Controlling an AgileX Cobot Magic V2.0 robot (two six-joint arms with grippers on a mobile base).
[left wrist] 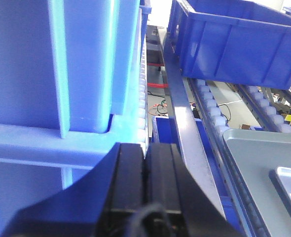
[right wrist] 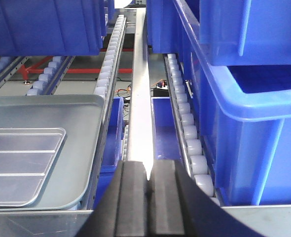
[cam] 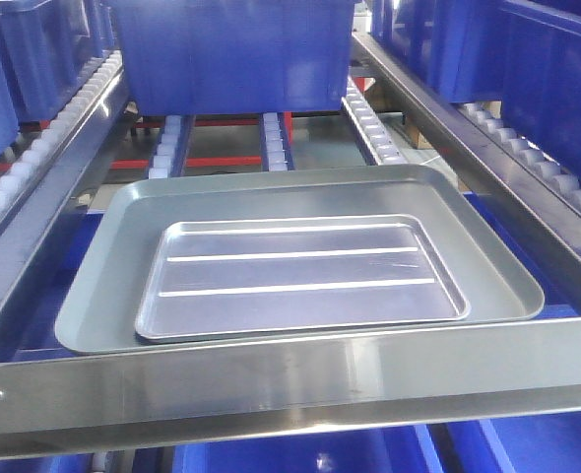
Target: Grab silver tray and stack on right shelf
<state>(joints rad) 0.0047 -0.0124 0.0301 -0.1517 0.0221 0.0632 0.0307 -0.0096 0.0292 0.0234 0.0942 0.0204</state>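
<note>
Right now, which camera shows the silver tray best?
The exterior front-facing view: the whole silver tray shows, both ridges visible, lying inside the larger grey tray. The right wrist view shows only its right part; the left wrist view catches just a corner.

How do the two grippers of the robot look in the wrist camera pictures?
The left gripper and the right gripper each show two matte black, flat, blocky fingers with rounded outer shoulders. A dark cable loops at the base of the left one. No markings are visible.
</note>
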